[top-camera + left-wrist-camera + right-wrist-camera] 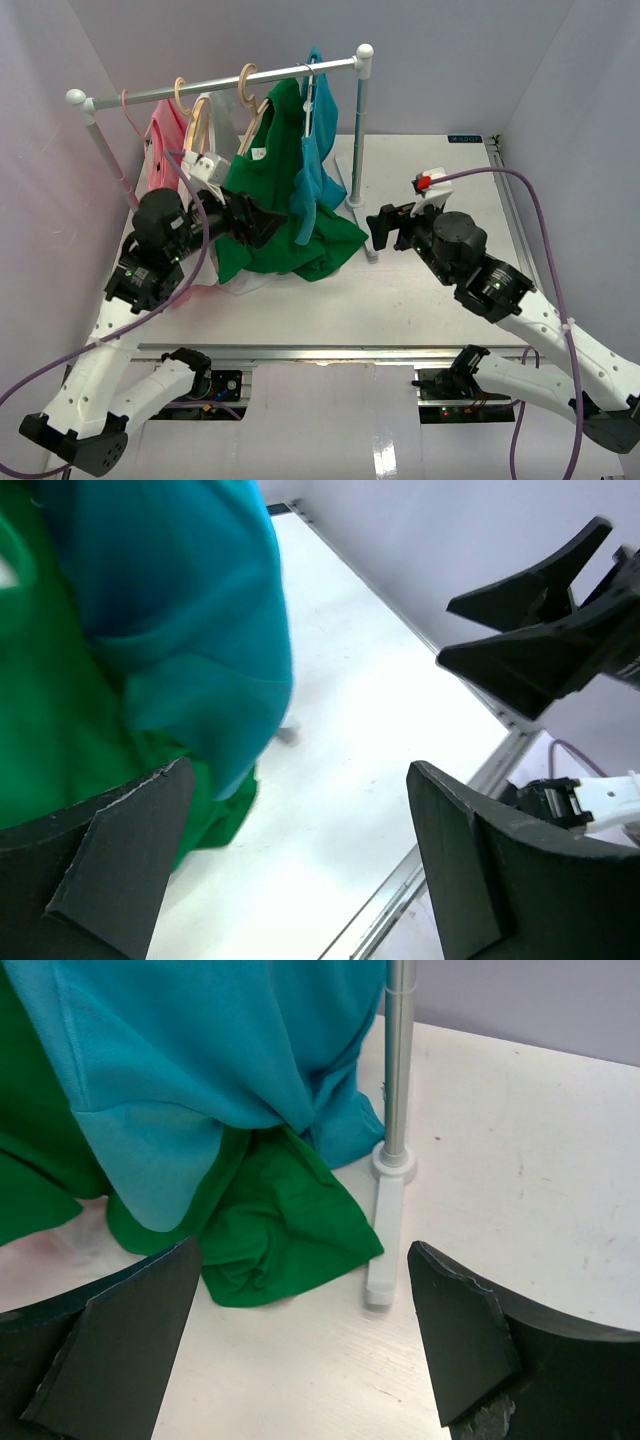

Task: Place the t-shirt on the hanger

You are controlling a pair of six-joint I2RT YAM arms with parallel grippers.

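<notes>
"Well, where's the bright green cloth t-shirt (268,195)?"

"Hanging from the pale beige wooden hanger (251,118) on the metal rail (215,86), hem bunched on the white table (430,300), beside the teal-blue t-shirt (316,175)."

"And the pincers?"

"Both spread wide, nothing between them. The left gripper (268,225) sits just by the green cloth; the right gripper (383,230) is near the rack's upright post (358,140)."
</notes>
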